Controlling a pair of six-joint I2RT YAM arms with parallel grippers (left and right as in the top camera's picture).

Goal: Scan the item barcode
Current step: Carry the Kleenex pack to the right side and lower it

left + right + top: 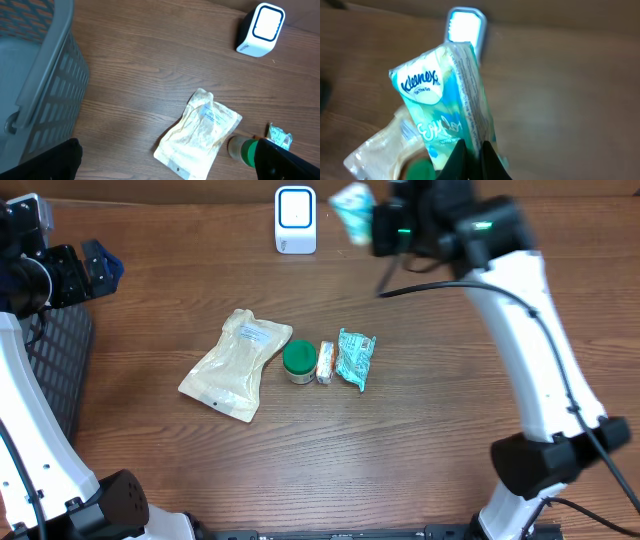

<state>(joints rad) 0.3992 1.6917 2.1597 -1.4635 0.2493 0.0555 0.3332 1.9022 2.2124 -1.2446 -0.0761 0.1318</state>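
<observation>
Tissues are the thing we scan now. Our right end effector (pixel 472 151) is squeezed tight on the bottom of the tissue pack (pixel 445 105). It holds the pack up in the air, just beside the white scanner (pixel 295 220) at the far side of the desk (pixel 430 430). Our left end effector (pixel 90 268) is wide open and holds nothing. It hangs near the grey basket (pixel 50 80).

On the desk lie a tan pouch (pixel 237 365), a jar (pixel 299 360) with a green lid, a small bar (pixel 326 363) and a teal packet (pixel 355 358), all close together.

We think we are at the step of taking the pack away. Next we need to set the pack down on the desk. We cannot see the barcode, so we cannot tell which side has it.
</observation>
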